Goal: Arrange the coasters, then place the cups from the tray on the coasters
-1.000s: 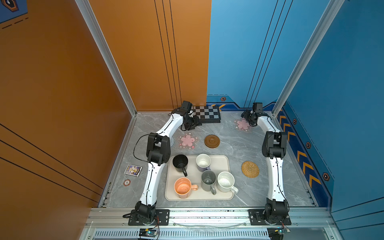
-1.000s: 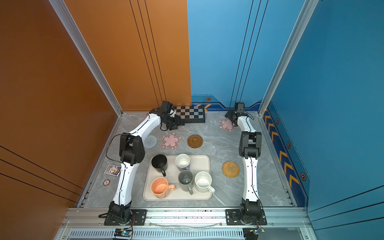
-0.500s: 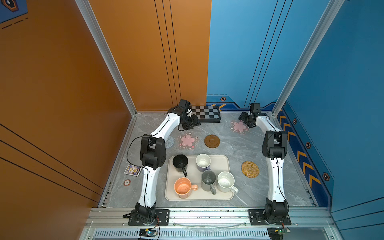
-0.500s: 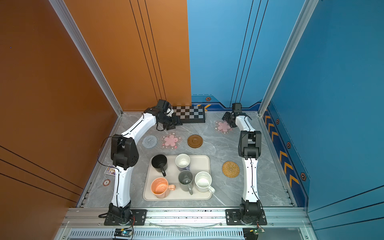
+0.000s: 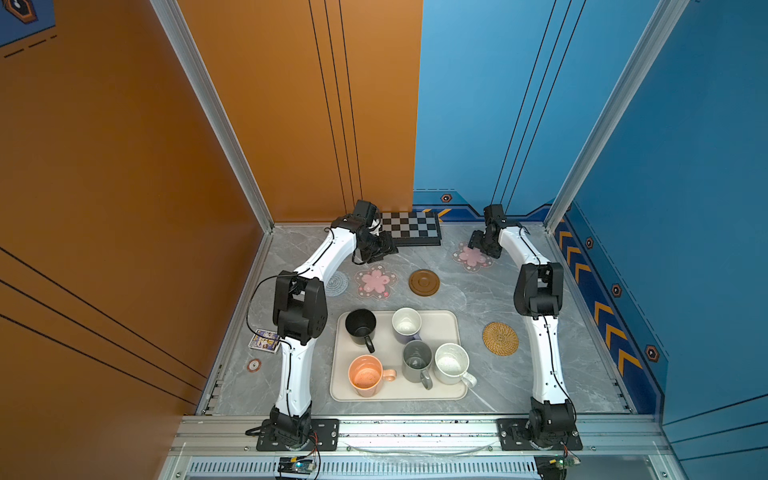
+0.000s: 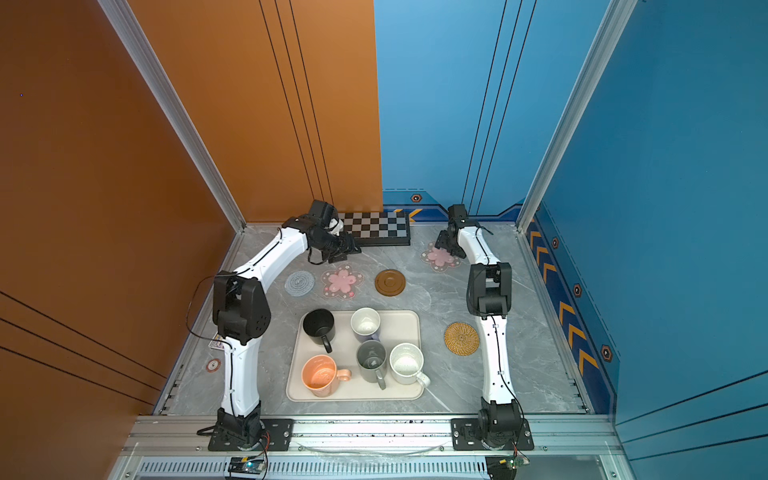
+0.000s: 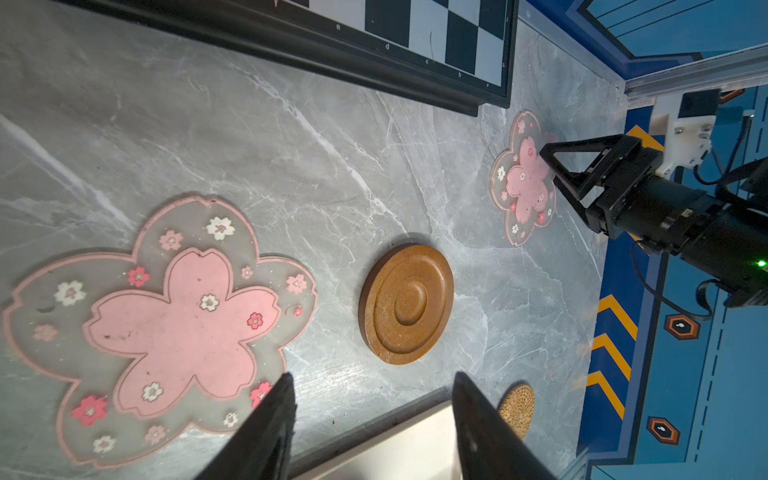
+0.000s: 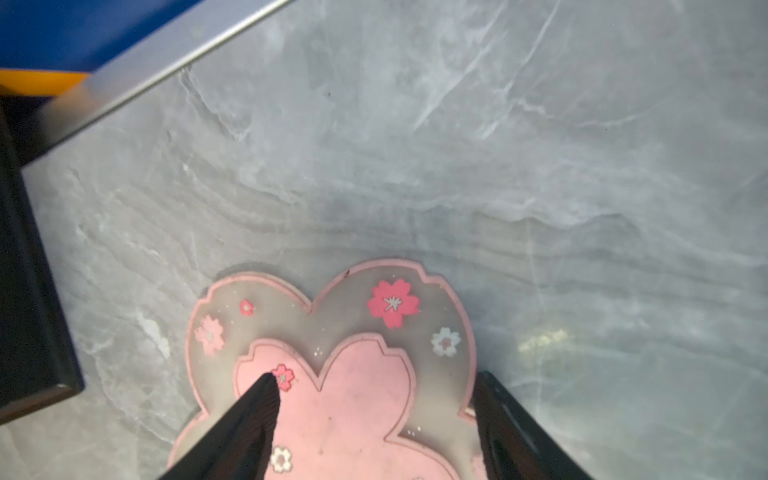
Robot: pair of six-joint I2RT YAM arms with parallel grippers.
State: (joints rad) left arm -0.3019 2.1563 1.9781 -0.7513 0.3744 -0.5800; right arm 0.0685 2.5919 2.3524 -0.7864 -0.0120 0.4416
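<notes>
Sliding looks the sound method here. The right gripper [image 8: 376, 377] stands with jaws spread wide and gripping nothing, one fingertip [image 8: 268, 380] on the pink centre of the far flower coaster [image 5: 466, 261], the other at a petal's rim. I recommend light downward pressure and a slow drag toward the wooden coaster [image 5: 424, 282], clear of the checkerboard [image 5: 411, 228]. The coaster lies flat on the far right tabletop, thin, with a translucent blossom-dotted border. The left gripper [image 7: 372, 376] hovers part-spread and empty.
</notes>
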